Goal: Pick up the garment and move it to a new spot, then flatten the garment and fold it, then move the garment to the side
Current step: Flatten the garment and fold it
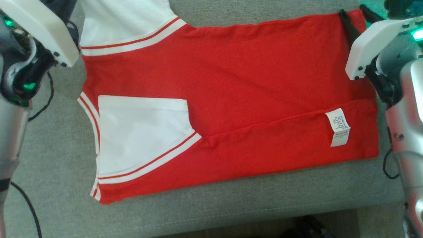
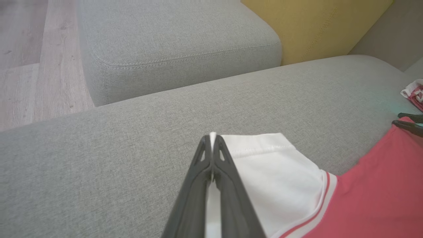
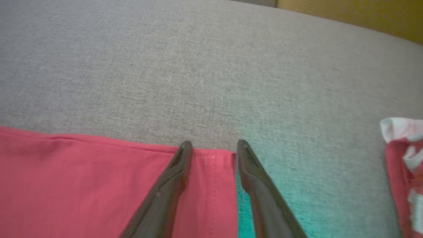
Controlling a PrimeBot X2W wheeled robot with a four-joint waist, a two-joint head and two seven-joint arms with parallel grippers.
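Red jersey garment [image 1: 231, 82] with white, stripe-trimmed sleeves lies flat on the grey fabric sofa cushion [image 1: 231, 205], its near side folded over. The head view's top edge cuts off the far sleeve. The left gripper [image 2: 211, 140] has its fingers clamped together on that white sleeve's edge. The right gripper [image 3: 211, 147] has its fingers apart, astride the red hem corner; contact is hard to judge. A crumpled red-and-white cloth [image 3: 403, 155] is cut off at the right wrist view's edge.
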